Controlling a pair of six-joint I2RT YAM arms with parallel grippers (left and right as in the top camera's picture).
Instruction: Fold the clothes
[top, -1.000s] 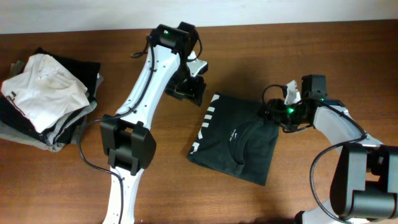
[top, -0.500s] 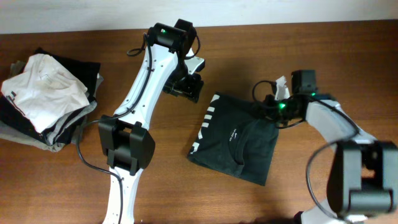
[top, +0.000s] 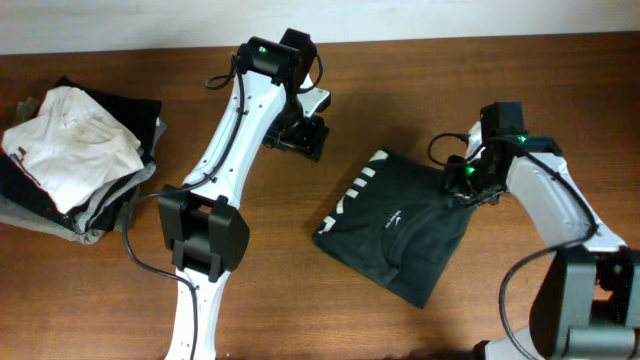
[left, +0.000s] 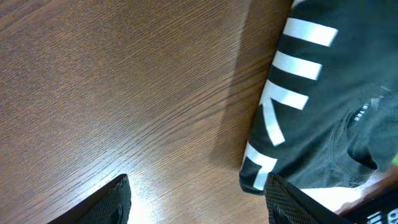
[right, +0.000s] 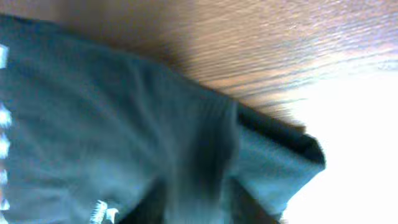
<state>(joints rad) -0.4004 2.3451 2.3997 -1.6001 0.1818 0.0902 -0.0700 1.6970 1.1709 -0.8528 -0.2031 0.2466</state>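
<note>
Showing folded charcoal shirt (top: 400, 240) on counter (top: 400, 90); right claw (top: 467, 183) at its far right corner, grip impossible to tell; left claw (top: 303, 143) open, hovering well apart. Risks unfolding layers through a top-ply drag.

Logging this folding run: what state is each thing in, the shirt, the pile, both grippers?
Dark shirt: folded, on the table, white lettering showing.
Clothes pile: heaped, unfolded, white garment on top.
Left gripper: open, empty, over bare table.
Right gripper: at the shirt's corner, grip unclear.
</note>
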